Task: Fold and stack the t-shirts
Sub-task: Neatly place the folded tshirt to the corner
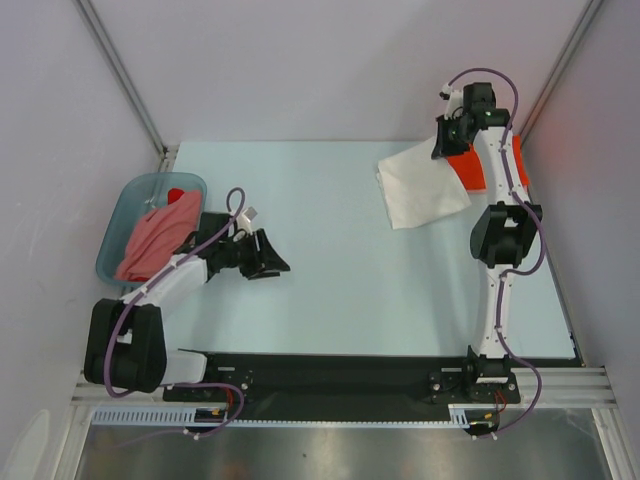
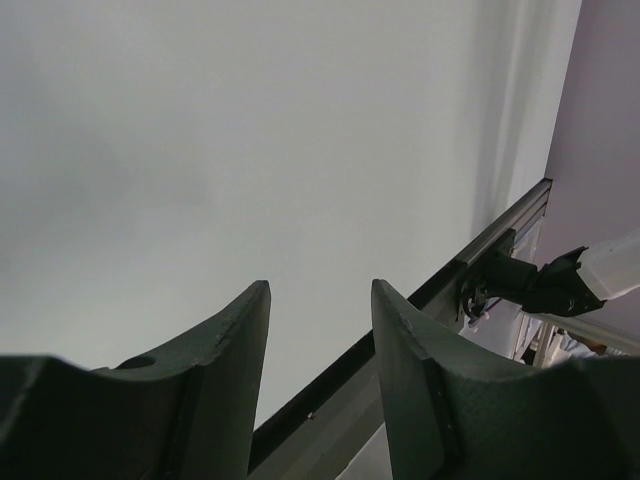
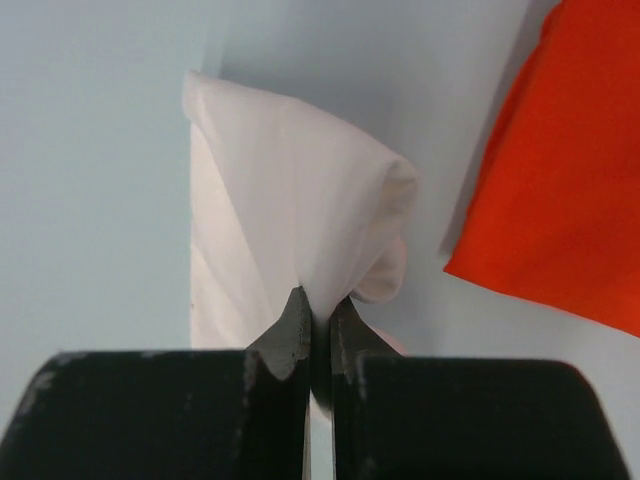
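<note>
At the far right of the desk (image 1: 320, 300), your right gripper (image 3: 315, 305) has its jaws pressed together on a raised fold of the white t-shirt (image 1: 422, 190); the wrist view shows the cloth drawn up into a tented peak at the pinch, with the rest of it hanging down from the gripper; from above, this shirt shows as a rough, slanted rectangle, hanging with a few creases, its far right corner under the gripper; just beside it to the right lies the orange-red t-shirt (image 1: 468, 170), partly hidden by the right arm and showing on both sides of the arm's white link; from above you cannot tell whether the two shirts touch, though the wrist view shows a strip of bare desk between the pinched fold and the orange-red edge; on the left side of the desk stands the blue-grey basin (image 1: 112, 240), holding a salmon-pink t-shirt (image 1: 155, 235) heaped in it and reaching its near rim, and a red t-shirt (image 1: 177, 193) of which only a small patch shows at the far end; your left gripper (image 1: 272, 258) is over bare desk just to the right of the basin, well apart from the white t-shirt; its jaws stand spread with nothing between them, and its wrist view looks across bare desk toward a dark rail along the edge.
</note>
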`<state>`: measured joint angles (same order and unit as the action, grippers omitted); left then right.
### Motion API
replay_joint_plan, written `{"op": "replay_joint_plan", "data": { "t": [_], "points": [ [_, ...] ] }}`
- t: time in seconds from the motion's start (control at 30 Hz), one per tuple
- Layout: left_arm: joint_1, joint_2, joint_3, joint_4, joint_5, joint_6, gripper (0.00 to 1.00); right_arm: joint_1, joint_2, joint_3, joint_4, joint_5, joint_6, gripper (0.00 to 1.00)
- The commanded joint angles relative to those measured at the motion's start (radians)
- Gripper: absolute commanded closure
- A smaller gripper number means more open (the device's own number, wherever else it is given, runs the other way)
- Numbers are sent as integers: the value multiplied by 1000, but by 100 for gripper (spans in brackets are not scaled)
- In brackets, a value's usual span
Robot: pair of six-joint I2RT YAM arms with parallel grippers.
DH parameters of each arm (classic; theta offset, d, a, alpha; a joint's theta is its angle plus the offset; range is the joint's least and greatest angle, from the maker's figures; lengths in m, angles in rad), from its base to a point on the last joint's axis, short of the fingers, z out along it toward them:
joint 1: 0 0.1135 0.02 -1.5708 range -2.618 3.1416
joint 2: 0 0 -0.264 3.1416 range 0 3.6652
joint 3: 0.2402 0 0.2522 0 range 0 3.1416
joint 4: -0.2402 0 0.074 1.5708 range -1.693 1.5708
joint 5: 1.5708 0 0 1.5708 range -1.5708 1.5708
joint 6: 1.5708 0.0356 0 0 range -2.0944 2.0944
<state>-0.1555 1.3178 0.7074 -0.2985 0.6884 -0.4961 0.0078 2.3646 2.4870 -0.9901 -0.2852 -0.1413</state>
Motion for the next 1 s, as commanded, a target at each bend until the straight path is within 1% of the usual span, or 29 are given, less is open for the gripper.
{"op": "replay_joint_plan", "data": {
  "t": [0.0,0.1,0.23,0.27,0.43,0.73,0.97],
  "points": [
    [7,23,0,4,36,22,50,14,-18,88,-4,56,-83,100],
    [7,49,4,-10,34,36,50,11,-24,116,22,133,-104,100],
    [7,77,18,-22,34,45,51,0,-80,99,91,178,-147,100],
    [7,80,20,-22,36,44,51,-26,-84,105,102,179,-153,100],
    [-9,127,44,-24,49,45,51,-54,-74,150,103,123,-162,100],
    [-33,173,112,-80,39,80,52,-74,-128,162,151,101,-170,100],
    [-41,182,113,-65,37,65,52,-80,-137,174,188,101,-182,100]
  ]
}}
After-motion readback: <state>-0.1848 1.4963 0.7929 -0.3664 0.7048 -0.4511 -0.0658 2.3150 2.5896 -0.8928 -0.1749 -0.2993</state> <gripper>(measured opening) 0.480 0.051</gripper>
